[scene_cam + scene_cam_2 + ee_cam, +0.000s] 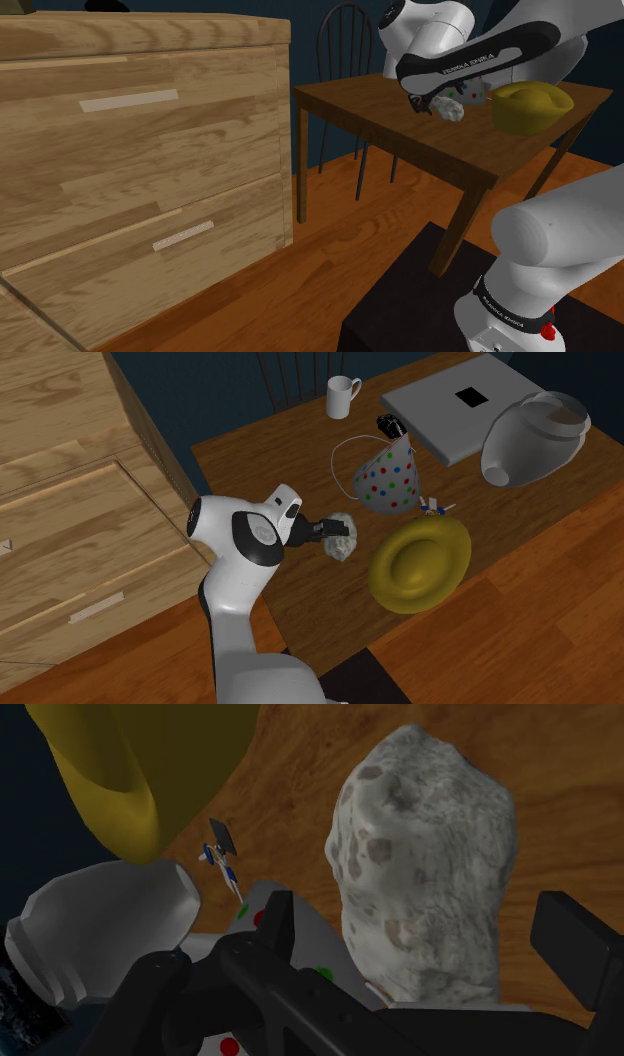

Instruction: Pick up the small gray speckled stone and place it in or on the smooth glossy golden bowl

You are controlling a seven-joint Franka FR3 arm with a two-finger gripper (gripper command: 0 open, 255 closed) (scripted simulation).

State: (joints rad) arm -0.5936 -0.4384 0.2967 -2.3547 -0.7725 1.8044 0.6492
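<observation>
The stone [420, 844] is nearest to me, pale grey with darker flecks, standing tall in the mouth of my claw [428, 919] at the right of the wrist view. I cannot tell whether I have it clamped or merely bracket it, nor whether it rests on the wood or hangs just above. My arm reaches in low and level from the side. I judge that suits me, because the same line points on toward the bowl.

Just past the stone is a white cone with coloured dots [388, 477], and near that a tiny blue toy [222, 854]. Both crowd the way, so I would carry high. The golden bowl [420, 562] lies near the stone, to its lower right in the second exterior view. Its hollow is empty, so the placing is not yet done.

Farther back on the brown table [280, 462], along the top of that view, stand a white mug [342, 396], a flat grey slab [445, 427] and a grey jug [530, 437]. In the shoulder view a dark chair [345, 40] rises behind the table at the top. A big wooden dresser [140, 150] stands at the left, on an orange plank floor [340, 230].
</observation>
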